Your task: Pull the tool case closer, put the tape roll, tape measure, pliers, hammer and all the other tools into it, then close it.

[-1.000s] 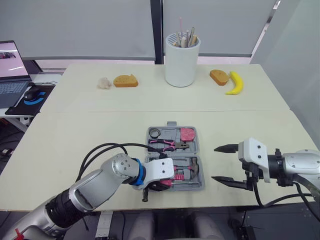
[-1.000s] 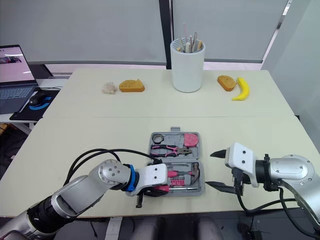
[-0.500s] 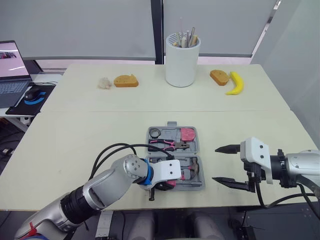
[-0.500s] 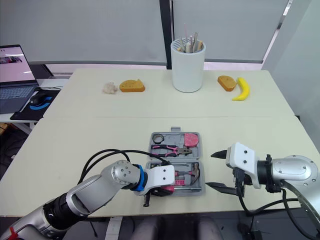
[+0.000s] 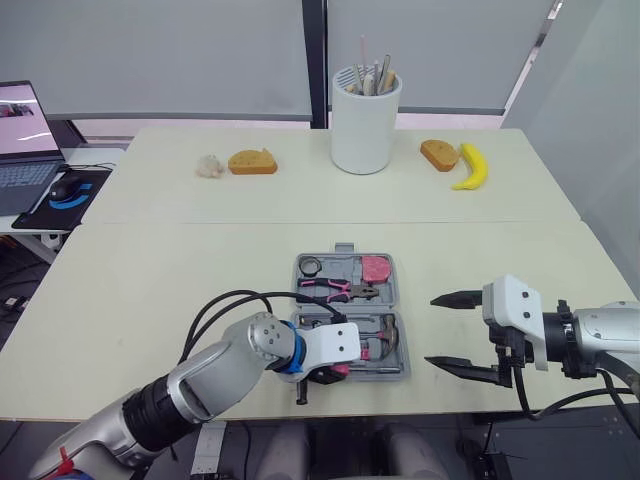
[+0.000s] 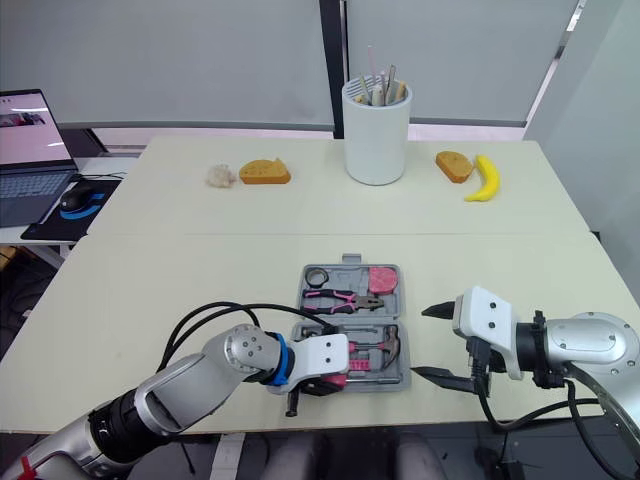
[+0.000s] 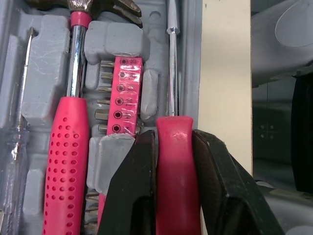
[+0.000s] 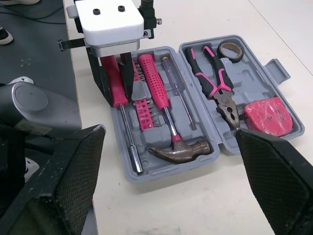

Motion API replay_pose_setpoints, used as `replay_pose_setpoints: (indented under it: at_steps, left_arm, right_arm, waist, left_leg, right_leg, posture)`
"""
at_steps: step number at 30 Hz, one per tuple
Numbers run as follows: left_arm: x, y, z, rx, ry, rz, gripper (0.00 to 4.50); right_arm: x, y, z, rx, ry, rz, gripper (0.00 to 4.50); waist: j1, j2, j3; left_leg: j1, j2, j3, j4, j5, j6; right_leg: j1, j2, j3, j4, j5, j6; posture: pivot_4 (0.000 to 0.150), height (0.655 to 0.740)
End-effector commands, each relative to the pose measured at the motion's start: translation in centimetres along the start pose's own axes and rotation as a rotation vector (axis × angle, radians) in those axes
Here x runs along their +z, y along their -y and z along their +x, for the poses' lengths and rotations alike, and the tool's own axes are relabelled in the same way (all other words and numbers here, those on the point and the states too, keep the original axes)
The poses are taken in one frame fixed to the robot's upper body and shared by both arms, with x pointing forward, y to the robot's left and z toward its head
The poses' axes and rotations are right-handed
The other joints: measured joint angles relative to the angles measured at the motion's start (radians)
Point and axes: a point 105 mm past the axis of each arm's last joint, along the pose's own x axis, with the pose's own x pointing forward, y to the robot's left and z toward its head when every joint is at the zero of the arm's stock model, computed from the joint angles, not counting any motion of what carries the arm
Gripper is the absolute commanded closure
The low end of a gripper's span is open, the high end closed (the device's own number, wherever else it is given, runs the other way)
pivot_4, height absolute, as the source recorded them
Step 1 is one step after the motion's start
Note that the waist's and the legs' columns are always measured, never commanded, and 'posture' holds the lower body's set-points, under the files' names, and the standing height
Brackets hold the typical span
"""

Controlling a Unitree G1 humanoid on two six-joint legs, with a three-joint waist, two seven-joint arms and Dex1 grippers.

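the left gripper [image 7: 174, 147] has its two black fingers closed on the pink handle of a slim steel screwdriver [image 7: 174, 181], along the outermost groove of the grey plastic tool case [image 5: 393, 292], i think in order to press it fully into its seat. the right gripper [image 5: 430, 328] stands with jaws wide open just beside the right side of the case, not touching it, probably ready to fold the lid. the case lies open and flat on the pale table [image 5: 150, 280], with the pink-handled hammer [image 8: 165, 117], pink-and-black pliers [image 8: 215, 83], dark tape roll [image 8: 229, 49] and pink tape measure [image 8: 266, 115] already in its moulded beds.
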Motion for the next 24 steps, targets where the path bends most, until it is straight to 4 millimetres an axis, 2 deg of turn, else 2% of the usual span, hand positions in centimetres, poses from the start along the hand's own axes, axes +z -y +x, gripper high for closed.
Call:
replay_pose_setpoints:
  at_steps: [1,6,9,12,14,17,20,24]
  left_arm:
    - [0.5,0.4,0.4,-0.007,0.025,0.042,3.02]
    - [1.1,0.1,0.1,0.011,0.061,0.064,1.51]
    - [1.5,0.0,-0.8,0.010,0.095,0.066,1.51]
    - [2.0,-0.6,-2.9,0.010,0.171,0.038,1.51]
    - [1.9,-1.4,-4.5,0.025,0.219,0.031,1.51]
    - [1.1,-2.0,-5.3,0.041,0.237,0.036,1.51]
    - [-0.8,-1.7,-5.2,0.028,0.285,0.014,2.12]
    - [-1.7,-0.7,-4.1,-0.001,0.316,0.006,3.41]
  right_arm:
    - [0.9,-0.1,-0.4,-0.005,0.011,-0.042,0.00]
    - [0.8,-0.1,-0.3,-0.003,0.011,-0.042,0.00]
    - [0.8,0.0,-0.2,-0.004,0.015,-0.047,0.00]
    - [0.9,0.1,0.1,-0.004,0.027,-0.051,0.00]
    - [0.9,0.3,0.2,-0.006,0.031,-0.053,0.00]
    - [0.9,0.4,0.3,-0.007,0.033,-0.055,0.00]
    - [1.0,0.6,0.7,-0.009,0.046,-0.063,0.00]
    - [0.9,0.5,0.8,-0.010,0.047,-0.060,0.00]
  waist:
    - [0.000,0.000,0.000]
    - [0.000,0.000,0.000]
    - [0.000,0.000,0.000]
    - [-0.002,0.000,0.000]
    - [-0.002,0.000,0.000]
    - [-0.001,0.000,0.000]
    - [-0.003,0.001,0.000]
    - [-0.001,0.001,0.000]
  left_leg:
    - [0.000,0.000,0.000,0.000,0.000,0.000]
    - [0.000,0.000,0.000,0.000,0.000,0.000]
    - [0.000,0.000,0.000,0.000,0.000,0.000]
    - [0.000,0.000,0.000,0.000,0.000,0.000]
    - [0.000,0.001,0.000,0.000,0.000,0.000]
    - [0.000,0.001,0.000,0.000,0.000,0.000]
    - [0.000,0.000,0.001,0.000,0.000,0.000]
    - [0.000,0.000,0.000,-0.001,0.000,0.000]
  right_leg:
    - [0.000,0.000,0.000,0.000,0.000,0.000]
    - [0.000,0.000,0.000,0.000,0.000,0.000]
    - [0.000,0.000,0.000,0.000,0.000,0.000]
    - [0.000,0.000,0.000,0.000,0.000,0.000]
    - [0.000,0.000,0.000,0.000,0.000,0.000]
    - [0.000,0.000,0.000,0.000,0.000,0.000]
    - [0.000,-0.001,0.001,-0.001,0.000,0.000]
    - [-0.001,-0.001,0.000,-0.001,0.000,0.000]
  posture:
    - [0.150,0.7400]
    - [0.150,0.7400]
    - [0.150,0.7400]
    - [0.150,0.7400]
    - [0.150,0.7400]
    - [0.150,0.7400]
    - [0.150,0.7400]
    - [0.150,0.7400]
